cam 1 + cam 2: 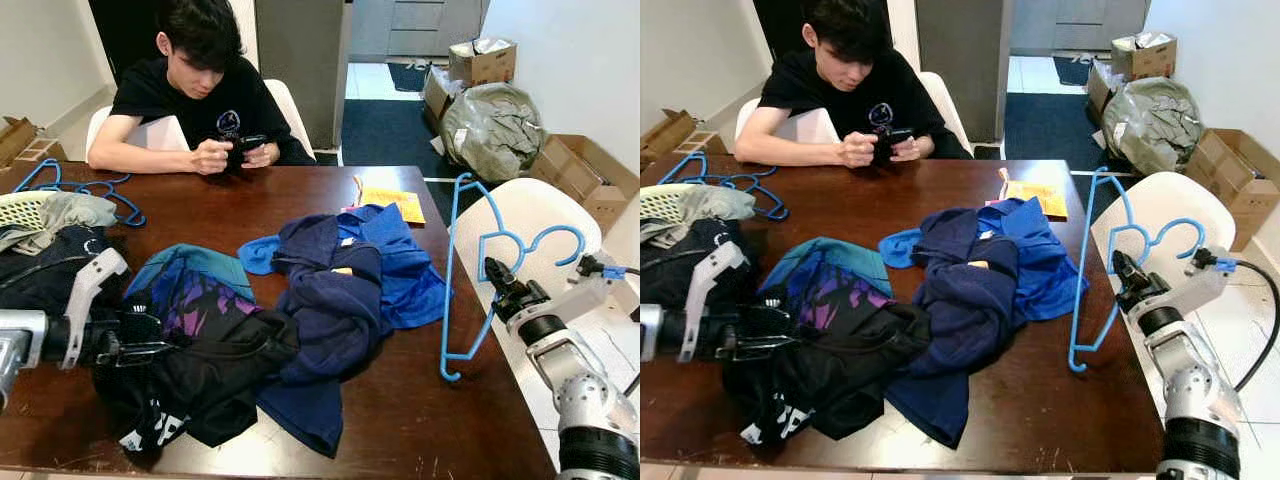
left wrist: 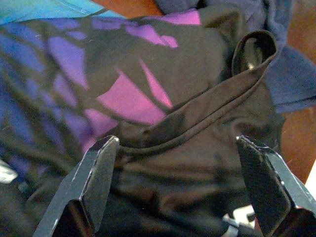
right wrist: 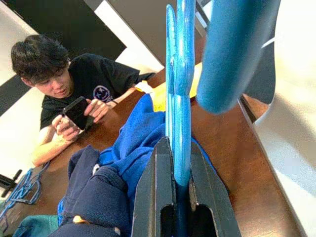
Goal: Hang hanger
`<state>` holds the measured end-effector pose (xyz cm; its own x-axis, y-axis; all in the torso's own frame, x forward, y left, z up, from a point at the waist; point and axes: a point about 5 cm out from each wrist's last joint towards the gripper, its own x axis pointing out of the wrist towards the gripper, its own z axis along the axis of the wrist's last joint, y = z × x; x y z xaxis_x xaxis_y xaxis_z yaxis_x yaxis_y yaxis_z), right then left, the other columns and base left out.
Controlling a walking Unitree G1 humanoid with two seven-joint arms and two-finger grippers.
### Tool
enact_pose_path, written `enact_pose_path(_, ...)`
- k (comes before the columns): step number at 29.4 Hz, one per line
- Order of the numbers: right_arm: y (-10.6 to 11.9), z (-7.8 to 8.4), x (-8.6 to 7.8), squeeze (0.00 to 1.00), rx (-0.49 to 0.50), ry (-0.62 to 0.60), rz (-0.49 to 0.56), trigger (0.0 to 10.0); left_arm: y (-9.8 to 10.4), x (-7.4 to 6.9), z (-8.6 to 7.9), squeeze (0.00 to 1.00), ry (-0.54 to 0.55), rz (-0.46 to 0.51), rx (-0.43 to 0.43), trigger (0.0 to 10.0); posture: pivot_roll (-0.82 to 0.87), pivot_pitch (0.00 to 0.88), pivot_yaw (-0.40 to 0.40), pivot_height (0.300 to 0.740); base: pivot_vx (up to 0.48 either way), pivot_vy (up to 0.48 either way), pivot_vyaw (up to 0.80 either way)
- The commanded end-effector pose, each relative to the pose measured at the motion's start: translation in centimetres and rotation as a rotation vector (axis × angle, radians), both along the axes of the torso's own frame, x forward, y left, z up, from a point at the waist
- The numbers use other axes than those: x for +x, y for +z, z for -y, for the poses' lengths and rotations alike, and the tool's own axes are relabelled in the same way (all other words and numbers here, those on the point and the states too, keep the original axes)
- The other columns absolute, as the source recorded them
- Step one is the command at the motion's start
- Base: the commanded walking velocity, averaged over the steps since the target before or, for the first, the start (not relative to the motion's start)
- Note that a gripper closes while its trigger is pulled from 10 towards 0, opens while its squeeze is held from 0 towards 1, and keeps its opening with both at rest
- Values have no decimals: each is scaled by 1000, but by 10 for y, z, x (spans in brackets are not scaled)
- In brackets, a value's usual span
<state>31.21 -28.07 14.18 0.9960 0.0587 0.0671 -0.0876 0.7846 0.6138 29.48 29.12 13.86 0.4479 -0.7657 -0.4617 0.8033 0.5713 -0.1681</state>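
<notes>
A light blue plastic hanger [image 1: 447, 300] stands nearly upright off the table's right edge, its hook [image 1: 545, 238] pointing right over a white chair. My right gripper [image 1: 497, 274] is shut on it near the neck; in the right wrist view the fingers [image 3: 157, 173] clamp the blue bar [image 3: 180, 74]. At the front left, my left gripper [image 1: 140, 335] is open over a black garment [image 1: 215, 370] with purple and pink patches. The left wrist view shows the fingers [image 2: 98, 168] spread wide either side of that garment's collar fold [image 2: 197, 123].
A heap of navy and blue clothes [image 1: 340, 290] covers the middle of the dark wooden table [image 1: 440, 420]. A seated person [image 1: 200, 90] holds a phone at the far side. More blue hangers [image 1: 90, 188] and a basket [image 1: 20, 208] lie left. A white chair [image 1: 520, 205] and boxes [image 1: 590, 170] stand right.
</notes>
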Motion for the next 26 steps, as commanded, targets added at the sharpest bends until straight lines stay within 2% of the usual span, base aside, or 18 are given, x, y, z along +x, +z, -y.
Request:
enact_pose_path(1,0,0,-3,0,-14,6,-12,10000,-6,1,3,0,-13,-15,-12,10000,-139,87,-30,740,0,0,0)
enact_pose_path(6,1,1,-4,0,-23,5,-16,10000,-12,5,9,0,-27,-22,-42,10000,-145,96,-34,740,0,0,0)
enact_pose_path(7,1,1,-4,0,-26,5,-17,10000,-15,4,13,0,-49,-38,-50,4745,-148,100,-33,740,0,0,0)
enact_pose_path(8,2,2,-4,0,-28,5,-18,10000,-18,4,16,0,-63,-52,-54,2275,-148,100,-33,740,0,0,0)
enact_pose_path(9,2,2,-4,0,-28,5,-18,10000,-18,4,16,0,-63,-52,-54,2275,-148,100,-33,740,0,0,0)
enact_pose_path(10,2,1,-5,0,-30,5,-18,10000,-22,4,19,0,-79,-61,-52,0,-150,102,-30,740,0,0,0)
enact_pose_path(20,2,1,-7,0,-24,-1,-18,10000,-25,3,22,0,-119,-87,-67,0,-146,107,-21,740,0,0,0)
enact_pose_path(26,2,-1,-5,0,-2,-5,-12,10000,-11,4,14,0,-134,-46,-49,0,-123,104,-9,740,0,0,0)
